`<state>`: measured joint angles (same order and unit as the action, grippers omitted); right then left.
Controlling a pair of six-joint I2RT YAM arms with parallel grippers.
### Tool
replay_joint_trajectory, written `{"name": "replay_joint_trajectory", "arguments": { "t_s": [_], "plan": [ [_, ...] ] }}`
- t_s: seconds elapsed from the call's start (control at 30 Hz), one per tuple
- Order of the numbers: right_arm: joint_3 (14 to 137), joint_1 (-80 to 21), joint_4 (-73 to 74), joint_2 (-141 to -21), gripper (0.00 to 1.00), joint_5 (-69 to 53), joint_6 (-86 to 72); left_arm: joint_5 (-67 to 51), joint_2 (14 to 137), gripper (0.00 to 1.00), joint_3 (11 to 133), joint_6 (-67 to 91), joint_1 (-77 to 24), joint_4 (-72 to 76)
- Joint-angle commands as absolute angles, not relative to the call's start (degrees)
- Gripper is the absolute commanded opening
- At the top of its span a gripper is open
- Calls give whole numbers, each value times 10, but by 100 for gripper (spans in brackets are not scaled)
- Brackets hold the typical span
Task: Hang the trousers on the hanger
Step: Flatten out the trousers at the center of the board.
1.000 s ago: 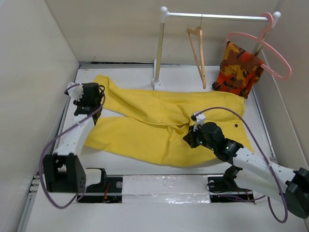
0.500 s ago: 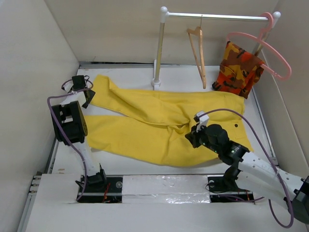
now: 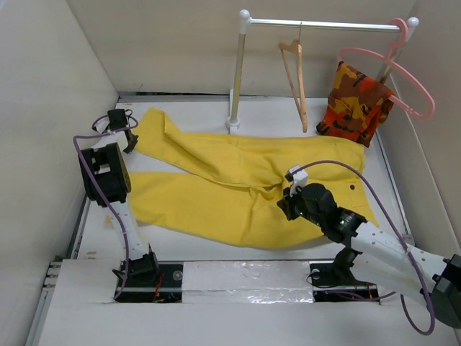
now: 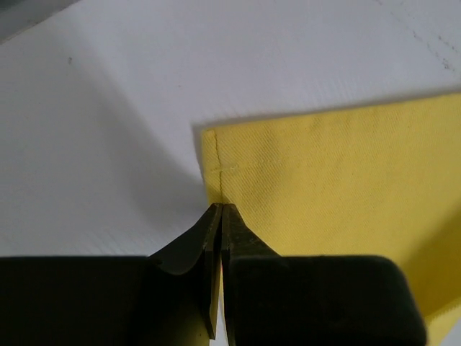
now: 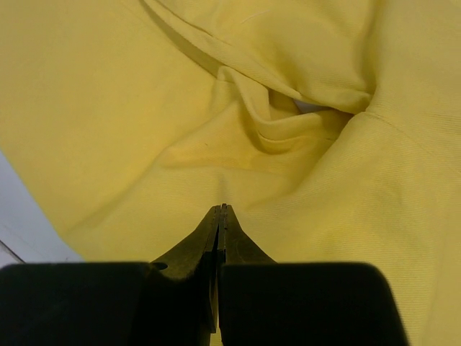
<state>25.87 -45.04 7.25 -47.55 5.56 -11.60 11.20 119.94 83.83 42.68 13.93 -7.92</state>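
At far left the left gripper point(image 3: 130, 141) sits low on the white table point(image 3: 194, 109), its fingers pressed together at the cuff end of the upper leg of the bright yellow trousers point(image 3: 216, 187). A purple cable point(image 3: 81, 144) loops over the raised arm behind it. The left wrist camera adds what the overhead view cannot. The left gripper's point(image 4: 220, 213) tips meet right at the side edge of the cloth, just short of the stitched hem point(image 4: 238, 167). The leg lies flat ahead and to their right, with bare table to their left. Whether any cloth is caught between the fingers cannot be told.

The trousers lie spread across the table between the two grippers. Both legs run left and the waist lies to the right, with soft folds gathering at the crotch.

Beyond the trousers stands a white clothes rack point(image 3: 238, 72), its post base touching the cloth's far edge. The tan wooden hanger point(image 3: 295, 79) hangs by its hook from the rail, well beyond the right gripper and free of the cloth.

The right gripper point(image 3: 287, 202) hovers above the crotch folds, a small dark waist button point(image 3: 353, 187) to its right. From the right wrist, the right gripper's point(image 5: 220, 210) fingers are closed and their tips are above the yellow twill. A deep crease point(image 5: 288, 115) bunches just ahead of them. A pinch of cloth cannot be confirmed.

At far right an orange-red camouflage garment point(image 3: 356, 104) hangs from a large pink plastic hanger point(image 3: 403, 79).
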Motion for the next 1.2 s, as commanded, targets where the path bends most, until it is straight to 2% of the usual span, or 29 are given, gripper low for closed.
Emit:
{"name": "replay_joint_trajectory", "arguments": {
  "t_s": [0.0, 0.17, 0.4, 0.43, 0.53, 0.67, 1.17],
  "plan": [
    [297, -439, 76, -484, 0, 83, -103, 165, 1181, 0, 824, 432, 163, -98],
    [291, -414, 65, -489, 0, 79, -109, 212, 1066, 0, 707, 407, 211, -34],
    [297, -409, 66, -483, 2, 51, -105, 169, 1059, 0, 701, 391, 223, -33],
    [294, -409, 66, -478, 2, 52, -104, 135, 1063, 6, 703, 383, 223, -26],
    [280, -409, 38, -478, 3, 41, -109, 71, 1074, 38, 704, 369, 223, 3],
    [283, -409, 40, -499, 3, 24, -111, 76, 1089, 39, 726, 360, 198, 24],
    [279, -419, 22, -524, 3, 43, -121, 155, 1244, 41, 919, 315, 163, -82]
  ]
}}
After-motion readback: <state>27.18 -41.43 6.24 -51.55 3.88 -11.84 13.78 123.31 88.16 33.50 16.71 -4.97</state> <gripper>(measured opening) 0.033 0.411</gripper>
